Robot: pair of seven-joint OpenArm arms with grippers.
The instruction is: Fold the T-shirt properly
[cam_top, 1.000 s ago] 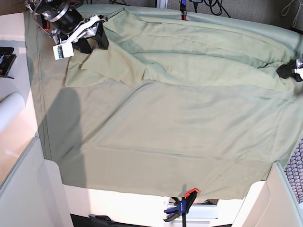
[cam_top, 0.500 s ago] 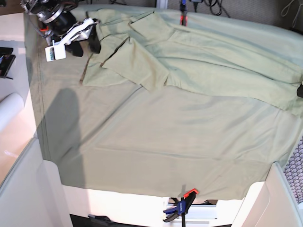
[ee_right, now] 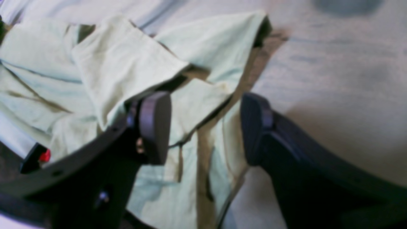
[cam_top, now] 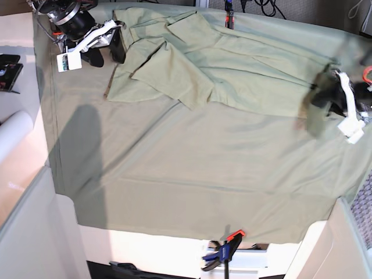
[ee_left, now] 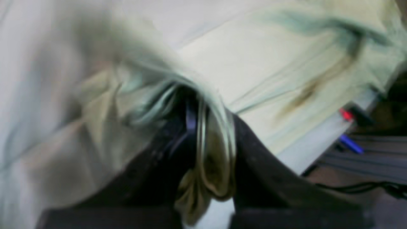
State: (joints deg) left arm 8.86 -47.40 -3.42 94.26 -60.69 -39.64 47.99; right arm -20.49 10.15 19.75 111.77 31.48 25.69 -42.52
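Observation:
The pale green T-shirt (cam_top: 232,64) lies wrinkled and bunched across the far half of the grey-green table cloth (cam_top: 203,174). A folded flap of it (cam_top: 165,75) points toward the left. My left gripper (cam_top: 319,100) is at the right end of the shirt, blurred. In the left wrist view my left gripper (ee_left: 208,149) is shut on a gathered fold of the T-shirt (ee_left: 286,70). My right gripper (cam_top: 107,53) stands open at the shirt's far left edge. The right wrist view shows my right gripper (ee_right: 205,127) with its fingers (ee_right: 155,127) wide apart above the T-shirt (ee_right: 120,66), holding nothing.
A blue and orange clamp (cam_top: 224,251) grips the cloth at the front edge, and a red one (cam_top: 228,17) at the back. At the left lie a white roll (cam_top: 11,135) and a black device (cam_top: 7,72). Raised pale walls flank the front corners.
My left gripper slid out to the right edge and has come back inward with the shirt's end. The shirt has pulled away from the right gripper and slid toward the right.

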